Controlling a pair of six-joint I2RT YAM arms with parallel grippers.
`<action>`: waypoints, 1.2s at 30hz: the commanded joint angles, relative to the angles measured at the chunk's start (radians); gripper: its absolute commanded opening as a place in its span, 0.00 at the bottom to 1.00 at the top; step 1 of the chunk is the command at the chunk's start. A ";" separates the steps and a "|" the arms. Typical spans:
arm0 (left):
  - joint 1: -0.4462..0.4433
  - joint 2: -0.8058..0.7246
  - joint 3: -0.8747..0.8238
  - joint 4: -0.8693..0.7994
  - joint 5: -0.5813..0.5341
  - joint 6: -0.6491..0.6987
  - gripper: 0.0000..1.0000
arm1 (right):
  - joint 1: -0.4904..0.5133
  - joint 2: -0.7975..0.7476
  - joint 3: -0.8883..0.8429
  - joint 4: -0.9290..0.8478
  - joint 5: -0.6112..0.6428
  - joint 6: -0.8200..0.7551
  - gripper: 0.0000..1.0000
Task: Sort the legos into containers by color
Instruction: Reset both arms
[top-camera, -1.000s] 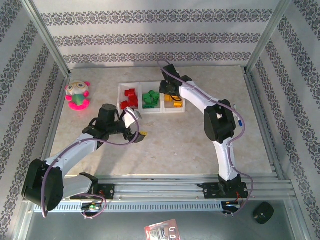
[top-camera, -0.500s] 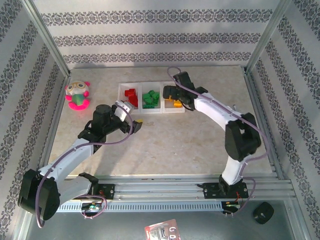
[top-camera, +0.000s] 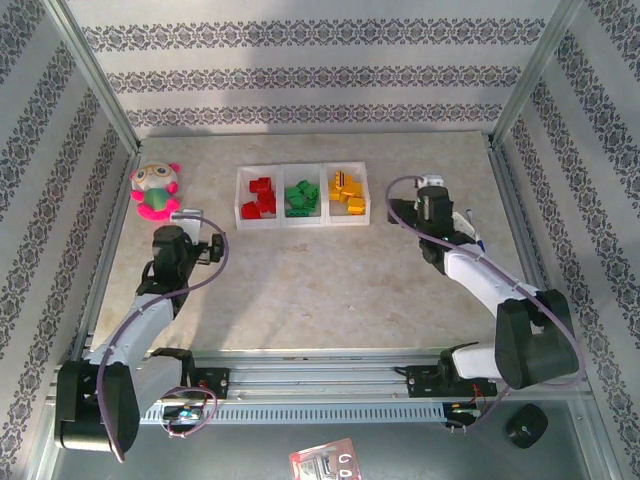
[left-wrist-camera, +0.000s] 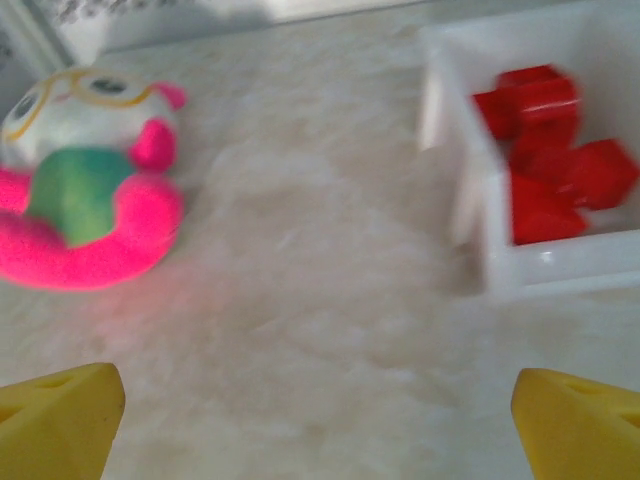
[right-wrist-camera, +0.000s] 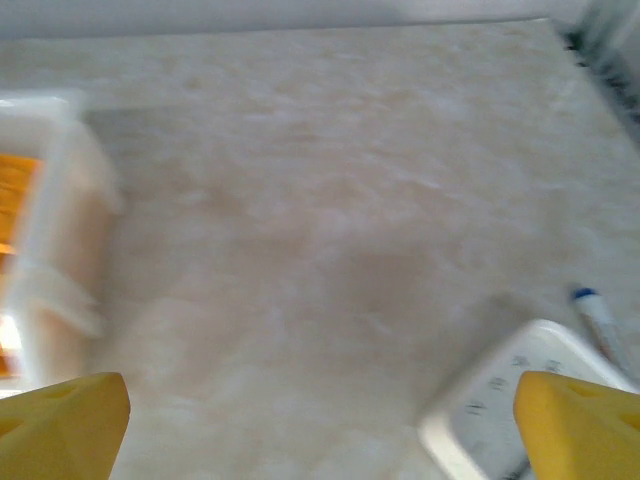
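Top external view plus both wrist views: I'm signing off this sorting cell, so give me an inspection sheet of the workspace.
Surface: marbled tabletop, no loose bricks seen.
Job's things: white tray holds red legos on the left, green legos in the middle, yellow-orange legos on the right.
Clutter: plush toy at far left; white device and blue-capped pen on the right side.
Hands: left hand open, empty; right hand open, empty.
Cables: purple cables loop loosely, apart from the tray.
Surroundings: patterned walls, metal frame.
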 joint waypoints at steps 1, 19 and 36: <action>0.035 0.008 -0.069 0.159 -0.039 -0.057 0.99 | -0.040 -0.007 -0.108 0.232 0.047 -0.121 0.98; 0.058 0.364 0.023 0.442 0.091 -0.035 0.99 | -0.113 0.203 -0.354 0.861 -0.123 -0.152 0.98; -0.006 0.593 -0.001 0.759 0.051 -0.101 0.99 | -0.138 0.199 -0.330 0.788 -0.164 -0.133 0.98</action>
